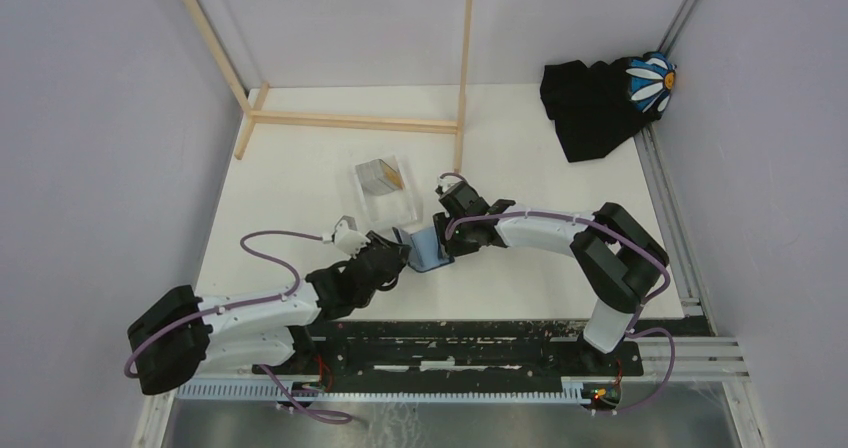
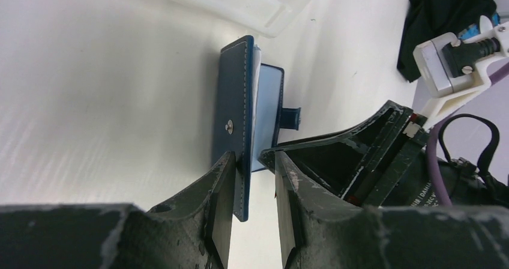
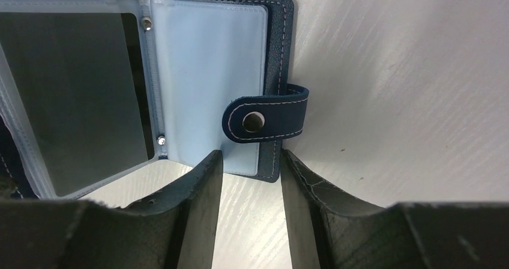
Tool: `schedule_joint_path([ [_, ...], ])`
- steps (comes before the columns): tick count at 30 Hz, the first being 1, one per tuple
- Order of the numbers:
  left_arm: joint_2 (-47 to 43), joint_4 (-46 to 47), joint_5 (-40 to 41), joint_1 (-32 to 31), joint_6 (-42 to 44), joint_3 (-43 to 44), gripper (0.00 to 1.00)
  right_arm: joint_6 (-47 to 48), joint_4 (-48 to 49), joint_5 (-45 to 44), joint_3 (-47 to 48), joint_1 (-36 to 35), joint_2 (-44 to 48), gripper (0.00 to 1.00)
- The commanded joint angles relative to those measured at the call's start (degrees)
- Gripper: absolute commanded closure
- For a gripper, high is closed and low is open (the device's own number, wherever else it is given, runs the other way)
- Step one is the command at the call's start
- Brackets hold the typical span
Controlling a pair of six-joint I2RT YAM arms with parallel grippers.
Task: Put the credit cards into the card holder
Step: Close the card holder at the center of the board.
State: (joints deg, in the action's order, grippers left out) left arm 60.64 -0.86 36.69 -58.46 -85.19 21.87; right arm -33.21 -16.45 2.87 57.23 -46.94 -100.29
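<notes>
White desk point(image 1: 300, 168) carries the card holder point(image 2: 231, 101), opened between both arms. One cover stands on edge between the fingers of the left tool point(image 2: 251, 161); clamped or merely propped, I cannot tell. At the flat cover's edge the right tool point(image 3: 251, 161) sits part shut. Beyond, the credit cards point(image 1: 381, 175) wait in the clear box point(image 1: 400, 203). If the right tool drags its half, the raised cover could slip free and the holder flop shut.

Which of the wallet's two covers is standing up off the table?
The cover with the round stud, between the left gripper's jaws; the strap-bearing cover lies flat on the table.
</notes>
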Motion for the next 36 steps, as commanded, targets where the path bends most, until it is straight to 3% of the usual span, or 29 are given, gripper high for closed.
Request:
schedule_joint_path([
  [1,1.9,5.24,-0.38,-0.43,3.42,2.72,0.63,-0.98,-4.58,1.77,-2.57,-1.43,-1.79,0.54],
  [17,9.85,12.11,-2.75,-0.36,4.11,4.16,0.63,-1.25,-4.86,1.58,-3.77,-2.59,-0.54,0.54],
  [36,20.14,16.22,-5.86,-0.45,5.31,9.54,0.63,1.49,-10.49,-11.14,-5.68,-0.79,8.03,0.46],
])
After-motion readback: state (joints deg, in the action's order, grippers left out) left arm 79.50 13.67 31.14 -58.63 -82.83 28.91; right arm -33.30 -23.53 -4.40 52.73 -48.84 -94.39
